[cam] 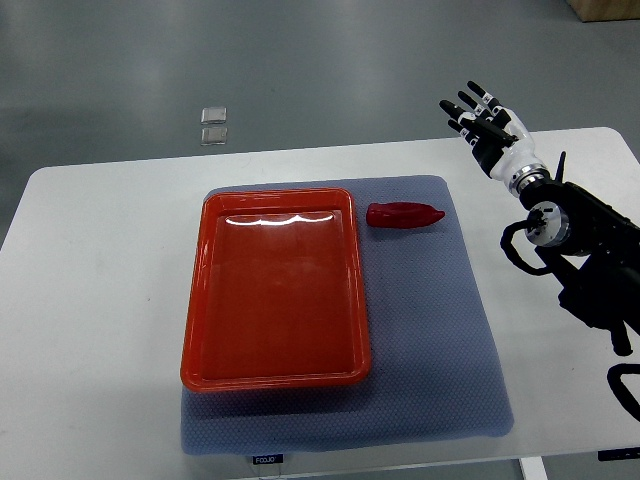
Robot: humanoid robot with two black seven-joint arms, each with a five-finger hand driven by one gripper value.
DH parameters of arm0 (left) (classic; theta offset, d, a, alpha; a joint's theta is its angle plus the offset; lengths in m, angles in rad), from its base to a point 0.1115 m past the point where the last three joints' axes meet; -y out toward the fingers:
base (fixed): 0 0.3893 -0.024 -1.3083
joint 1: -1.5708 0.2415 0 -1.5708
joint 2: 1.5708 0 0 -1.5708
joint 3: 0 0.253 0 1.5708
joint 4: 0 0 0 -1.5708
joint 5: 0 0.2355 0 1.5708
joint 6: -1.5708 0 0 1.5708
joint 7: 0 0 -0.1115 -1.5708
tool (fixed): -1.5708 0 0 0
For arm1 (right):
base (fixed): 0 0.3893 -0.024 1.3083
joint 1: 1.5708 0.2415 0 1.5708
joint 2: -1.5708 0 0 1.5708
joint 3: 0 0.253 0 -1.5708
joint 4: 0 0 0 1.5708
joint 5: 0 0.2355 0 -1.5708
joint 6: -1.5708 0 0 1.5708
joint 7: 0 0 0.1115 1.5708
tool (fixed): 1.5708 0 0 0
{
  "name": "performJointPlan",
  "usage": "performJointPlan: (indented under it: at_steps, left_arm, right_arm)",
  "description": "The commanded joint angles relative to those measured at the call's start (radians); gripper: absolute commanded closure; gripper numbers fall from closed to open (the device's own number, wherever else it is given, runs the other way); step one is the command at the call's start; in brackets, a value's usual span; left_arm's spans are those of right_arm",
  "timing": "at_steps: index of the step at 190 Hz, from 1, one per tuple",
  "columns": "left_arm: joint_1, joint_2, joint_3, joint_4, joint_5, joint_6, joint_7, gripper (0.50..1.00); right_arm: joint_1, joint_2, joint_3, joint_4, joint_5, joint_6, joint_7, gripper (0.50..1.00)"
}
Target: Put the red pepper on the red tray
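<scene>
- A small dark label (266, 459) sits at the near edge of my white table (90, 330), just below the grey mat (440, 340). It carries light print, too small to read with certainty.
- A second dark tag (618, 455) at the table's near right edge is also illegible.
- No other print is readable.

Right hand (484, 122) raised, fingers spread, holding nothing

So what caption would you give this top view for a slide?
Right hand hovers open beyond the table's far edge; red pepper lies on the blue mat, just right of the red tray.
</scene>
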Motion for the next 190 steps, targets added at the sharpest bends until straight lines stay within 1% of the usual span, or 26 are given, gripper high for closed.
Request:
performJointPlan:
  at_steps: [1, 61, 69, 86, 100, 134, 147, 190]
  left_arm:
    - [0.0, 0.0, -0.002, -0.002, 0.0, 0.0, 0.001, 0.5]
    - [-0.002, 0.0, 0.004, 0.002, 0.0, 0.0, 0.001, 0.5]
    - [-0.003, 0.0, 0.004, 0.002, 0.0, 0.0, -0.001, 0.5]
    - [-0.005, 0.0, 0.004, 0.002, 0.0, 0.0, 0.001, 0.5]
    - [-0.005, 0.0, 0.004, 0.0, 0.0, 0.0, -0.001, 0.5]
    - [-0.005, 0.0, 0.004, 0.002, 0.0, 0.0, -0.001, 0.5]
    - [-0.005, 0.0, 0.001, 0.0, 0.0, 0.0, 0.001, 0.5]
    - [0.006, 0.0, -0.001, -0.002, 0.0, 0.0, 0.001, 0.5]
  right_arm:
    - [0.002, 0.0, 0.0, 0.0, 0.0, 0.0, 0.0, 0.583]
    - [0.002, -0.002, 0.0, 0.0, 0.0, 0.011, 0.0, 0.583]
    - [0.0, -0.002, 0.0, 0.002, 0.0, 0.029, 0.0, 0.583]
    - [0.0, -0.002, -0.002, 0.002, 0.002, 0.1, -0.003, 0.583]
    - [0.0, -0.008, -0.005, 0.002, 0.0, 0.124, -0.008, 0.583]
    - [0.003, -0.012, -0.005, 0.002, 0.0, 0.127, -0.009, 0.583]
    - [0.003, -0.012, -0.005, 0.0, 0.0, 0.115, -0.006, 0.583]
    - [0.002, -0.011, -0.005, -0.003, 0.0, 0.109, -0.003, 0.583]
